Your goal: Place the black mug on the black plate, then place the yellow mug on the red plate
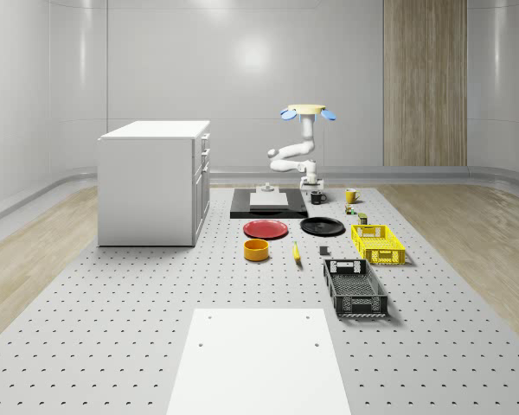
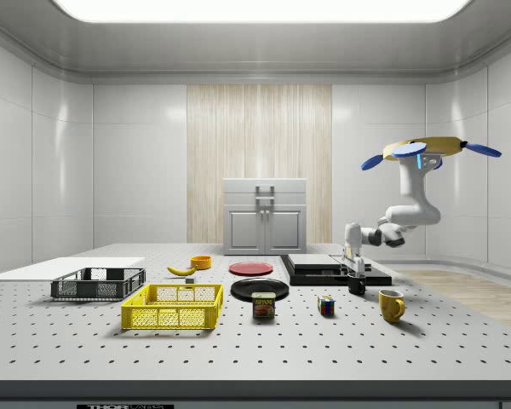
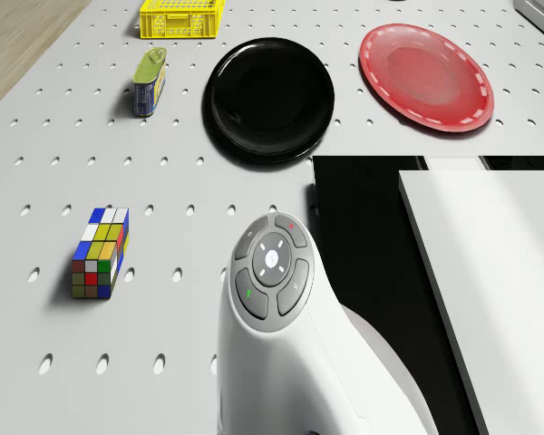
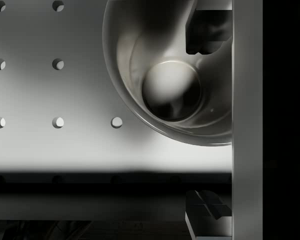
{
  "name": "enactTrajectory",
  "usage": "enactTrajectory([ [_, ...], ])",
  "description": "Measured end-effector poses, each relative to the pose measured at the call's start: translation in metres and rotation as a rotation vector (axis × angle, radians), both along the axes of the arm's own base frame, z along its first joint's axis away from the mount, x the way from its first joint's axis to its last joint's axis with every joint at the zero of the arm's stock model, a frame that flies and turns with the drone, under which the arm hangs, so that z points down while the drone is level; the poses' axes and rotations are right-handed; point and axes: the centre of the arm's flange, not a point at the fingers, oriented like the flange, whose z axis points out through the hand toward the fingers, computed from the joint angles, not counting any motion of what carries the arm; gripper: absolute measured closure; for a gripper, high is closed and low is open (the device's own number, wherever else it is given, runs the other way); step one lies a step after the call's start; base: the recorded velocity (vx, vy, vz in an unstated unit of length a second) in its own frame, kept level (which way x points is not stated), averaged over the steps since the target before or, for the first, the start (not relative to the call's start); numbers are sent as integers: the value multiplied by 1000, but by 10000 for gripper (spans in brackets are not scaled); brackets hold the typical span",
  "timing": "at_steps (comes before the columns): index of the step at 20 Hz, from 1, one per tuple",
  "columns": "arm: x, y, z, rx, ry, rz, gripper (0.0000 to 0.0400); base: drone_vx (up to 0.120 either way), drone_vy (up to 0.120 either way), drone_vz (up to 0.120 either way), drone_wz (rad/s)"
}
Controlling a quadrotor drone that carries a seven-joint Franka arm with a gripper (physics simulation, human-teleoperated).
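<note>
Side view has the drone (image 2: 430, 150) hovering in the air above the far right end of the perforated table (image 2: 238, 341), arm bent down and toward that view's left, so the gripper (image 2: 354, 271) hangs straight over the black mug (image 2: 357, 285), which stands upright on the table just beside the edge of the dark slab (image 2: 324, 274). Wrist view looks down into the black mug (image 4: 172, 80): one fingertip (image 4: 207, 30) sits inside the rim, the other fingertip (image 4: 210, 212) is outside the wall, well apart (jaws spread, nothing clamped). Yellow mug (image 2: 391, 304) stands on the table nearer the side camera, apart from the black one, with a colour cube (image 2: 325, 305) and a tin can (image 2: 264, 305) further toward that view's left. Black plate (image 3: 269, 100) and red plate (image 3: 426, 75) lie side by side on the table, both bare. In the whole-scene view the yellow crate (image 1: 378, 243) and black crate (image 1: 355, 289) sit along the right side, an orange bowl (image 1: 256, 250) and a banana (image 1: 296, 252) near the red plate (image 1: 265, 228), and a white cabinet (image 1: 154, 181) at the left.
</note>
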Motion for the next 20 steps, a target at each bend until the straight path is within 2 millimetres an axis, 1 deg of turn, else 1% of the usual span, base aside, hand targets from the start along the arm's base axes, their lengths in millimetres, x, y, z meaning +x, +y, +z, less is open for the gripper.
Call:
enactTrajectory([
  [11, 2, 3, 4, 0, 0, 0, 0, 0, 0, 0, 0],
  [12, 2, 3, 4, 0, 0, 0, 64, 0, 0, 0, 0],
  [13, 2, 4, 4, 0, 0, 0, 114, 0, 0, 0, 0],
  [14, 2, 4, 4, 0, 0, 0, 153, 0, 0, 0, 0],
  [15, 2, 4, 4, 0, 0, 0, 183, 0, 0, 0, 0],
  [17, 2, 4, 4, 0, 0, 0, 225, 0, 0, 0, 0],
  [20, 2, 4, 4, 0, 0, 0, 259, 0, 0, 0, 0],
])
